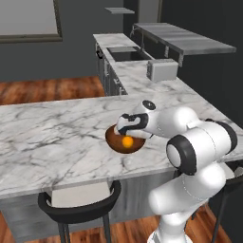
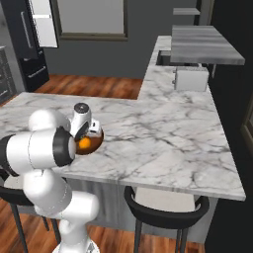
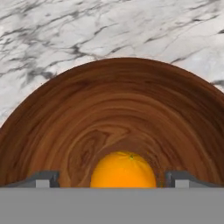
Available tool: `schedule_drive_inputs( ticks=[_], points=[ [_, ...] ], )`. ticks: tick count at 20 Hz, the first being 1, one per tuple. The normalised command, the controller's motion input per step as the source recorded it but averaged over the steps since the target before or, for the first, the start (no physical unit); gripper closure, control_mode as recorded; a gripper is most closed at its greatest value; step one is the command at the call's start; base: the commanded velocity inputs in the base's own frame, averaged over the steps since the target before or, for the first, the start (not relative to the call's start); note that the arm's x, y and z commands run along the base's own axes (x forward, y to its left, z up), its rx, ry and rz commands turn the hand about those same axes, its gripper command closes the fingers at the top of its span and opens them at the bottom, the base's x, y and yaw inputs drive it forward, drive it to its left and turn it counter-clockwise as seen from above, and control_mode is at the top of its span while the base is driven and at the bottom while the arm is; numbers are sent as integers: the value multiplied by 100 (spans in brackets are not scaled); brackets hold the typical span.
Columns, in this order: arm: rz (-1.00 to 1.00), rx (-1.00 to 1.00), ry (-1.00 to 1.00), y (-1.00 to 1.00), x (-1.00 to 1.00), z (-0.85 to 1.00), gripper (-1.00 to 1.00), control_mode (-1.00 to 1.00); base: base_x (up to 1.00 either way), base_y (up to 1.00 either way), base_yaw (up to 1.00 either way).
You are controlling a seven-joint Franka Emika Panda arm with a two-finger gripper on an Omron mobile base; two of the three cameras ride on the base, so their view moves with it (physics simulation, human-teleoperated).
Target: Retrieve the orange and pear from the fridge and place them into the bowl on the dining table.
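The orange (image 1: 126, 141) (image 2: 85, 143) (image 3: 123, 169) lies inside the reddish-brown bowl (image 1: 110, 138) (image 2: 97, 140) (image 3: 113, 96) on the marble dining table (image 1: 57, 137) (image 2: 163, 138). My gripper (image 1: 126, 131) (image 2: 87, 132) (image 3: 112, 178) hangs just over the bowl, pointing down into it. In the hand view its fingertips (image 3: 46, 178) stand on either side of the orange with a gap on each side, so it is open and holds nothing. The black fridge (image 2: 22, 49) stands at the far left of the right base view. The pear is out of view.
A grey box-shaped appliance (image 1: 161, 70) (image 2: 191, 78) stands on the side counter, with a sink (image 1: 126, 54) beyond it. Black-backed stools (image 1: 78, 201) (image 2: 165, 210) sit tucked under the table's near edge. A grey shelf (image 1: 190, 40) juts out at the right.
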Motion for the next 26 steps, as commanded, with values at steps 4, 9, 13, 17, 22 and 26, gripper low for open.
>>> schedule_drive_inputs(
  ticks=[4,9,13,17,22,26],
  points=[
    [0,-1,1,19,2,1,-100,-100,0,0,0],
    [0,0,-5,0,-55,57,-100,-100,0,0,0],
    [0,0,-22,-28,-100,97,-100,-100,0,0,0],
    [0,0,-23,-37,-100,100,-100,-100,0,0,0],
    [0,-2,-9,-29,-100,100,-100,-100,0,0,0],
    [-1,-7,2,-7,-100,100,-100,-100,0,0,0]
  ],
)
